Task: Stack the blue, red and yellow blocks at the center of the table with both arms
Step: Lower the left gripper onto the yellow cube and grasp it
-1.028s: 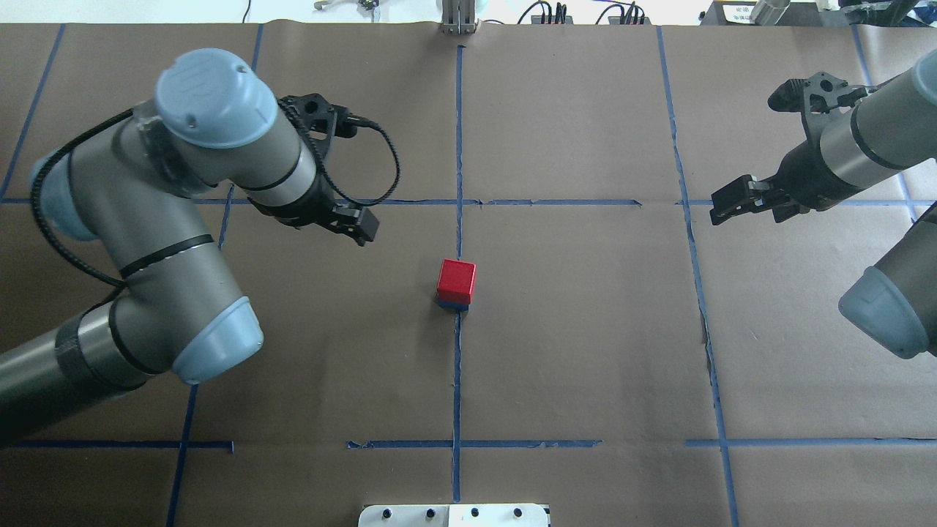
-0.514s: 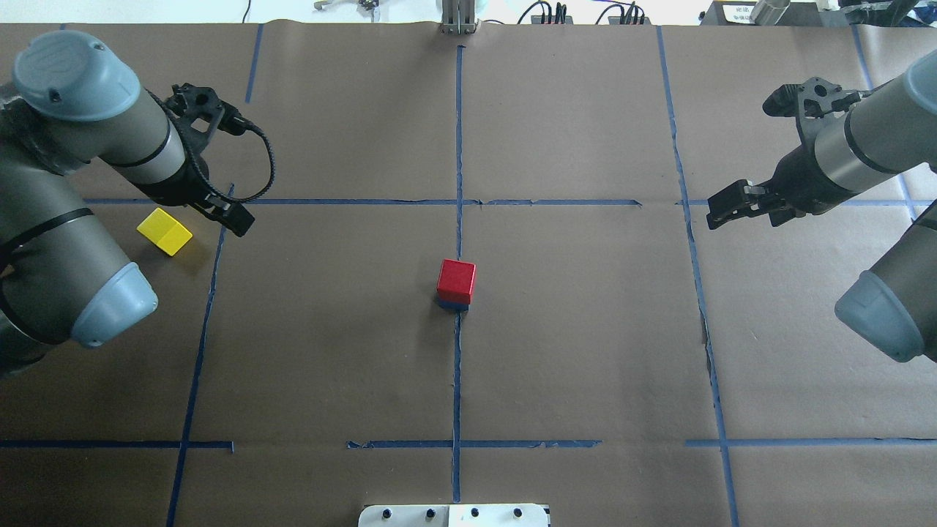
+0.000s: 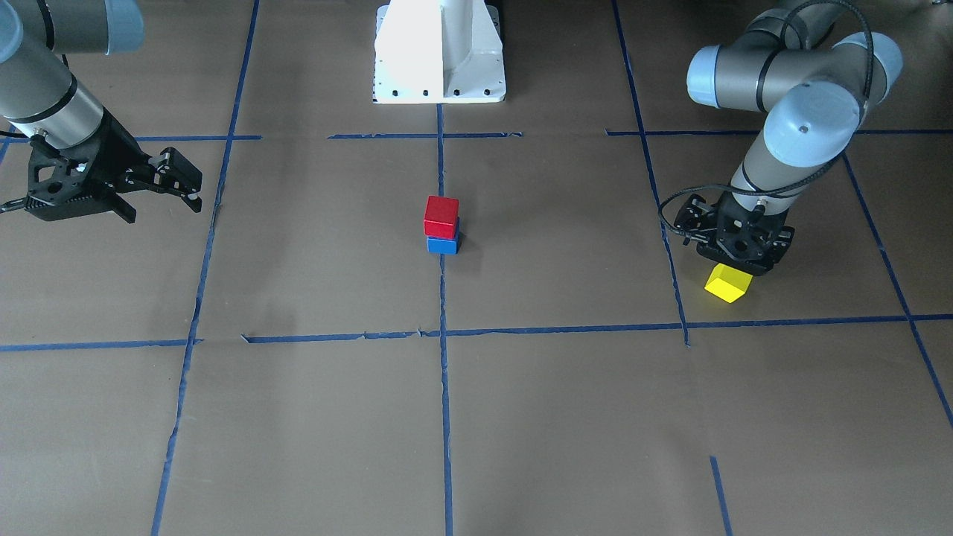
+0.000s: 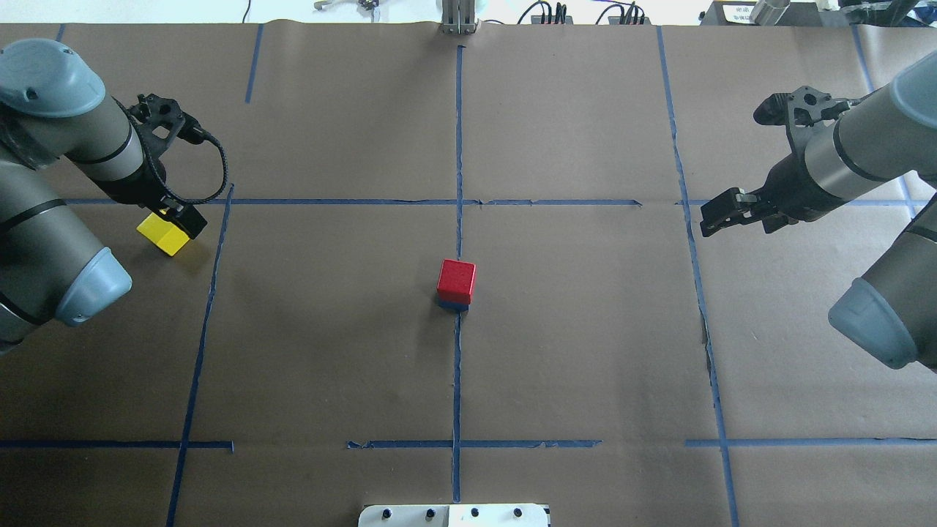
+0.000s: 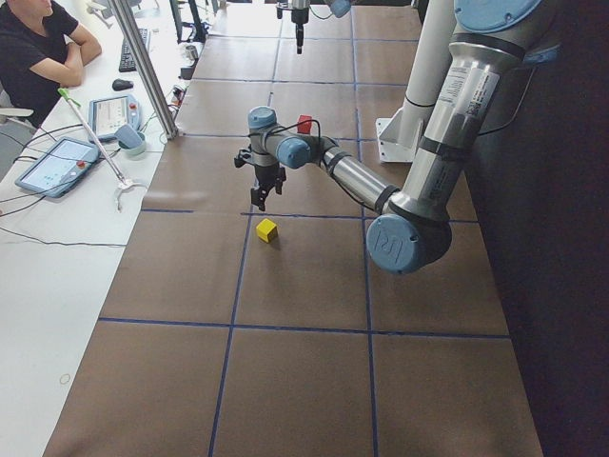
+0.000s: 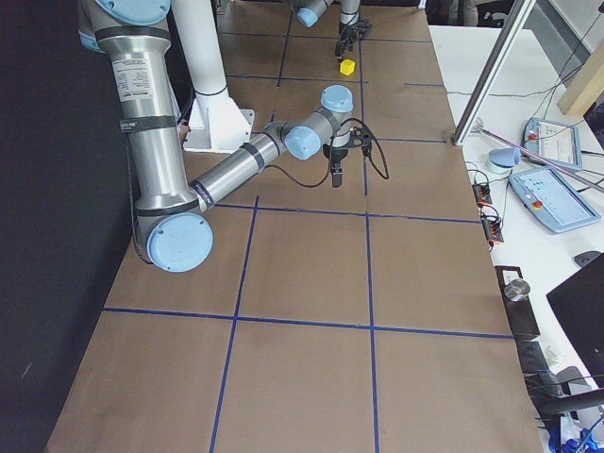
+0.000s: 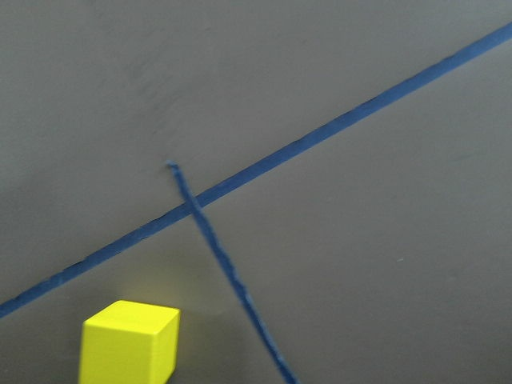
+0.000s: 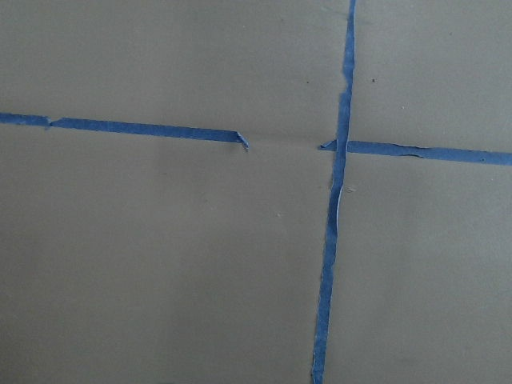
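Left pincer (image 3: 735, 262) over plain bright yellow cube (image 3: 728, 284)

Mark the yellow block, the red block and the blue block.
yellow block (image 4: 158, 230), overhead view, top face.
red block (image 4: 457, 278), overhead view, top face.
blue block (image 3: 442, 246), front-facing view, side facing the camera.

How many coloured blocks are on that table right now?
3. The red block sits on the blue block at the centre of the table; the yellow block lies alone on the robot's left side, by its left hand. None seem hidden.
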You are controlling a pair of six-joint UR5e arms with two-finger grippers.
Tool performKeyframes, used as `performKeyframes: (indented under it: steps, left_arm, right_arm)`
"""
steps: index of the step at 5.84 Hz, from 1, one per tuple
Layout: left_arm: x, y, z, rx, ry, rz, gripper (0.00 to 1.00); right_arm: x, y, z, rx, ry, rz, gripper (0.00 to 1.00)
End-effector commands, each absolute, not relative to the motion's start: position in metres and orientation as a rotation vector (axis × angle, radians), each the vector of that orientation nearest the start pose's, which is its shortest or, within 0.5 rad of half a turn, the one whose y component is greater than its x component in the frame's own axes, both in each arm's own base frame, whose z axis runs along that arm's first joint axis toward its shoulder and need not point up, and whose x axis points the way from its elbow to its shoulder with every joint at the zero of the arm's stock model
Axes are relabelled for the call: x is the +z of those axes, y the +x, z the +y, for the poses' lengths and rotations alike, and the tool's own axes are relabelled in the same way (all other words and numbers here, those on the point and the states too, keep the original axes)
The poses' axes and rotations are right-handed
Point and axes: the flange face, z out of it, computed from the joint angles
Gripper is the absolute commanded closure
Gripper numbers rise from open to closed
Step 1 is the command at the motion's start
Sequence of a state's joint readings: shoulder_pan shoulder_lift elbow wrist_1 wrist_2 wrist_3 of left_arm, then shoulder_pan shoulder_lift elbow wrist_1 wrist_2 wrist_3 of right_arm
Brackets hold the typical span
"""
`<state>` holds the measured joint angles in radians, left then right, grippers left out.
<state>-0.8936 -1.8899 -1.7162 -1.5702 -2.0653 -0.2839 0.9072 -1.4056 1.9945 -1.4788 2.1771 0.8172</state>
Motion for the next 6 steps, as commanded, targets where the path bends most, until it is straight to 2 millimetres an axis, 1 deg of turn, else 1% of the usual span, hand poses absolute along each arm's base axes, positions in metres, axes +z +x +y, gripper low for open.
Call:
performKeyframes:
  steps: [1, 3, 4, 5, 6]
  left_arm:
    - [0.455, 0.316, -0.533, 0.492, 0.172, 0.642, 0.0]
    - [0.46, 0.307, -0.54, 0.474, 0.17, 0.636, 0.0]
    - [0.467, 0.304, -0.548, 0.467, 0.194, 0.651, 0.0]
    - [0.487, 0.306, -0.556, 0.47, 0.188, 0.696, 0.0]
    - [0.491, 0.31, -0.56, 0.476, 0.199, 0.713, 0.0]
  right_arm:
    - [0.364, -0.28, -0.46, -0.079, 0.095, -0.862, 0.0]
    - [0.361, -0.28, -0.46, -0.081, 0.1, -0.866, 0.0]
    - [0.36, -0.281, -0.46, -0.078, 0.1, -0.867, 0.0]
    - [0.36, -0.28, -0.46, -0.078, 0.1, -0.867, 0.0]
    - [0.357, -0.28, -0.459, -0.08, 0.104, -0.871, 0.0]
